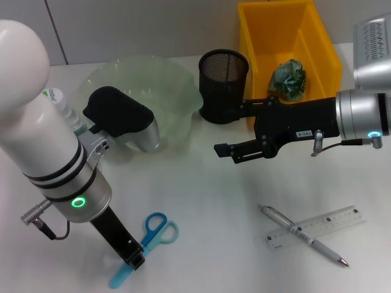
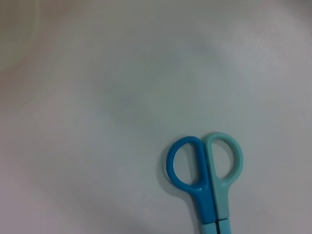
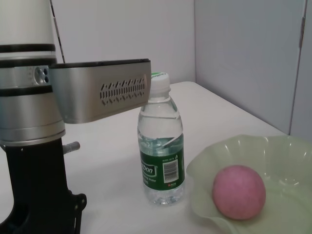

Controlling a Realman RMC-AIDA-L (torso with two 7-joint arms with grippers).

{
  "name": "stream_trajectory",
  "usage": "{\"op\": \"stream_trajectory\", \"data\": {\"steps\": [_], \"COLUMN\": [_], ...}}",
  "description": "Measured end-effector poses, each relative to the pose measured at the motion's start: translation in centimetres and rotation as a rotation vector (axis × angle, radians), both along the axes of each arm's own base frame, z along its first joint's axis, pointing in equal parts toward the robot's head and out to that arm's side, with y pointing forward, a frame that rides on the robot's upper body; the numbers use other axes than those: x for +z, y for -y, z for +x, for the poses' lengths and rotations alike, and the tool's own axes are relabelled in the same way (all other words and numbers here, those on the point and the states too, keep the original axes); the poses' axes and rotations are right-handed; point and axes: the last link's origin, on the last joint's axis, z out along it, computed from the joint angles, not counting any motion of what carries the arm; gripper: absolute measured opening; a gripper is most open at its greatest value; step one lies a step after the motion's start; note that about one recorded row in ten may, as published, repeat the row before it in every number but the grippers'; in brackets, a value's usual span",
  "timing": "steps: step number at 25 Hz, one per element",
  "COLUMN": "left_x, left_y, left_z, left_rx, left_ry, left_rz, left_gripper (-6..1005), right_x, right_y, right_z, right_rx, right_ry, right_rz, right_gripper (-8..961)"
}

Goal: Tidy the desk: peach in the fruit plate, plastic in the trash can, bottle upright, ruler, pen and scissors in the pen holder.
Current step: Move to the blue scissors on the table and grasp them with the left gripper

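A pair of scissors (image 1: pixel 149 239) with one blue and one pale teal handle loop lies flat on the white counter (image 1: pixel 201 207) near its front edge, blades closed, with the left gripper (image 1: pixel 135 256) down over the blade end; whether its fingers are open or shut on the blades cannot be told. The handle loops point away from the gripper toward the counter's middle. The left arm reaches steeply down from the robot's shoulder, its black wrist link almost upright above the scissors.

Toward the front right corner a silver pen (image 1: pixel 303 235) lies crossed over a clear ruler (image 1: pixel 317 228). The right gripper (image 1: pixel 227 151) hangs level over the middle of the counter with its fingers spread open and nothing between them, just in front of the black mesh pen holder (image 1: pixel 223 84). Behind that stands the yellow bin (image 1: pixel 321 36) holding crumpled plastic (image 1: pixel 288 79). At the back left, a pink peach (image 3: pixel 239 191) sits in the pale green fruit plate (image 1: pixel 177 82), and a water bottle (image 3: pixel 161 146) stands upright beside it.
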Motion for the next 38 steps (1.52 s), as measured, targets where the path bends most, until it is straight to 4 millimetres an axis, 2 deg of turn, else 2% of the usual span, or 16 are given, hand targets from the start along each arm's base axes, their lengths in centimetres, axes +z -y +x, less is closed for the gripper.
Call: {"op": "stream_trajectory", "data": {"steps": [4,14,19,38], "left_x": [-0.04,-0.2,-0.17,-0.37], "left_y": [0.03,0.19,0.15,0.07], "left_z": [0.03,0.06,-0.01,-0.3], "left_rx": [-0.003,-0.003,-0.005,0.004], "left_ry": [-0.001,0.004,0.0,0.002], "left_rz": [-0.003,-0.013,-0.011,-0.005], "left_gripper": [309,312,424,419], "right_x": [0.0,-0.02,-0.02,-0.06], "right_y": [0.0,0.07,0.1,0.15], "right_z": [0.0,-0.03,-0.04,0.0], "right_rx": [0.0,0.002,0.003,0.001], "right_ry": [0.0,-0.001,-0.002,-0.002], "right_rz": [0.0,-0.005,-0.007,-0.009], "right_gripper": [818,818,818,818]}}
